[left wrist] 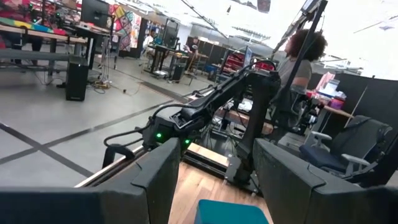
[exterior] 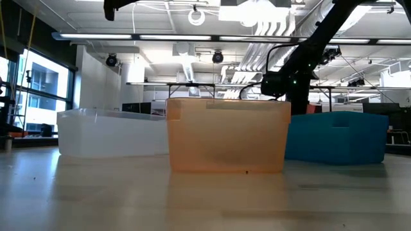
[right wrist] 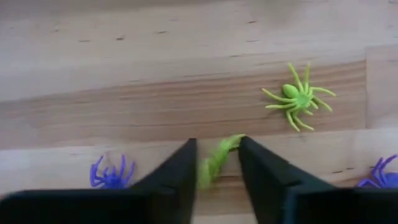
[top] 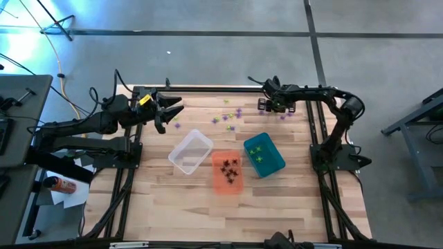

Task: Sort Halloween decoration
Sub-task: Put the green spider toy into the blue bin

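Observation:
Loose purple and green spider decorations (top: 228, 116) lie on the wooden table near its far edge. My right gripper (top: 266, 105) points down among them, and in its wrist view it (right wrist: 216, 155) is still closing around one green spider (right wrist: 214, 163). Another green spider (right wrist: 298, 96) and two purple ones (right wrist: 111, 173) (right wrist: 379, 174) lie flat on the wood beside it. My left gripper (top: 169, 114) hangs open above the table's far left part, pointing level, with nothing between its fingers (left wrist: 155, 180). My right gripper is closing on the green spider between its two fingers, which come from above and point down. The spider's body (right wrist: 211, 168) is tipped up on edge between them, and its upper end (right wrist: 233, 142) touches one finger. Whether it is off the wood, I cannot tell.
Three bins stand in a row mid-table: a clear one (top: 190, 152), an orange one (top: 223, 181) holding black spiders, and a teal one (top: 273, 158) holding green spiders. A person sits beyond the table (left wrist: 305, 56). Bare wood lies along the table's near edge.

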Robot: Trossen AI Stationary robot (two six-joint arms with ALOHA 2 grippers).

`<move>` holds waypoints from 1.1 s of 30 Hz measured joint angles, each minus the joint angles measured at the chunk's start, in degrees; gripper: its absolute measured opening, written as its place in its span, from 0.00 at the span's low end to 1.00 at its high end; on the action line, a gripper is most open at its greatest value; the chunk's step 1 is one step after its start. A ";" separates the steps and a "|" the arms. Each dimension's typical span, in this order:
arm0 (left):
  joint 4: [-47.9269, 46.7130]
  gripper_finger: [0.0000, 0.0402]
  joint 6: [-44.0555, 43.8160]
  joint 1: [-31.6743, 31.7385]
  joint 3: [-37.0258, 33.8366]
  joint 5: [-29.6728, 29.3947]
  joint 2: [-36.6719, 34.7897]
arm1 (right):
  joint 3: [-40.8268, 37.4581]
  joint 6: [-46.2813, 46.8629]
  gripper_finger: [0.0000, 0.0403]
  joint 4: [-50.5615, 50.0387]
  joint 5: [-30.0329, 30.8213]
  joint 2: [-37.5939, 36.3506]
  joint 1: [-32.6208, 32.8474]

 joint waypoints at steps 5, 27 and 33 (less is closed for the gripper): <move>-0.01 0.47 0.00 0.00 0.00 0.01 0.00 | -0.24 -4.39 0.03 0.15 -1.02 -2.51 1.44; 0.01 0.47 2.51 0.00 0.00 -0.17 0.00 | -0.09 -40.51 0.01 32.58 -23.64 -46.39 26.41; 0.01 0.47 2.54 0.00 0.00 -0.18 0.00 | -0.09 -44.57 0.01 32.92 -20.16 -45.23 32.56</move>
